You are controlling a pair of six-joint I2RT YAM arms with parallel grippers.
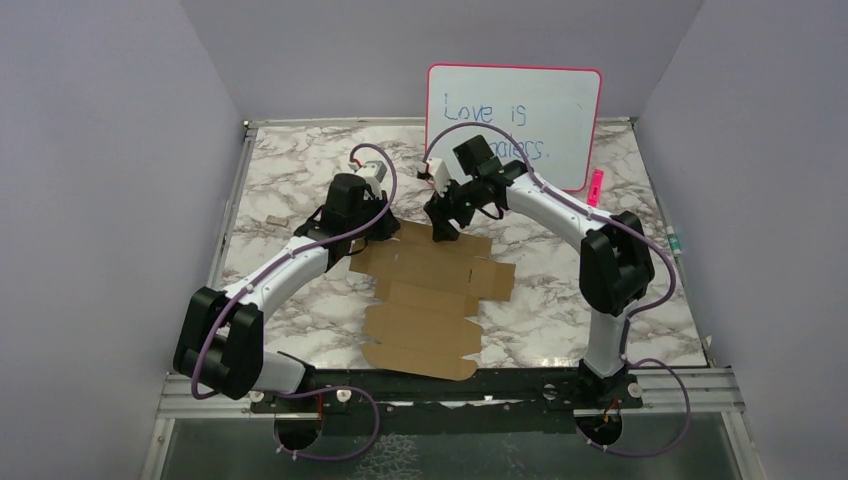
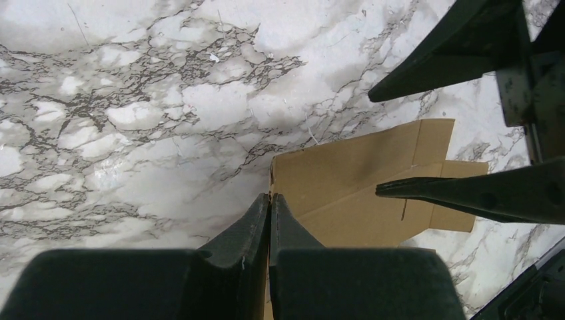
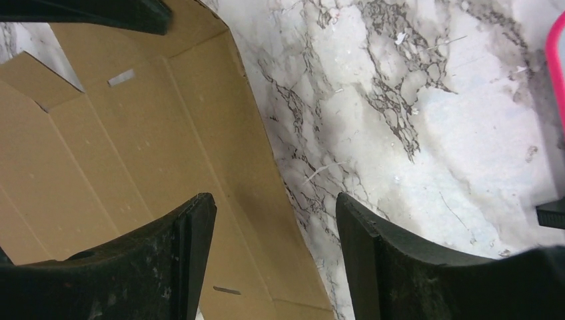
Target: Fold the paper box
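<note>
Left pincer [image 2: 269, 200]: fingers pressed together with no gap. The edge of the far-left flap runs straight into the seam between them, and a brown sliver shows in that seam, so it is pinching the cardboard.
Right pincer [image 3: 273, 200]: wide open and holding nothing. One finger [image 3: 180, 253] is over the cardboard, the other over bare marble, and the sheet's far edge passes between them. Whether it touches the sheet I cannot tell.
Paper box [image 1: 430, 300]: a flat die-cut brown sheet, unfolded, with creases and slits visible. It lies on the middle of the surface [image 1: 300, 170] and reaches from the two pincers at its far end to the near edge.
Pincer spacing: close together at the sheet's far end, left one at the corner, right one just beside it.
Whiteboard [image 1: 520, 110]: pink-framed, standing against the back wall behind the right arm, with handwriting on it.
Pink marker [image 1: 595, 187]: just right of the whiteboard.
Cardboard scrap [image 1: 272, 218]: tiny, left of the left arm, well apart from the sheet.
</note>
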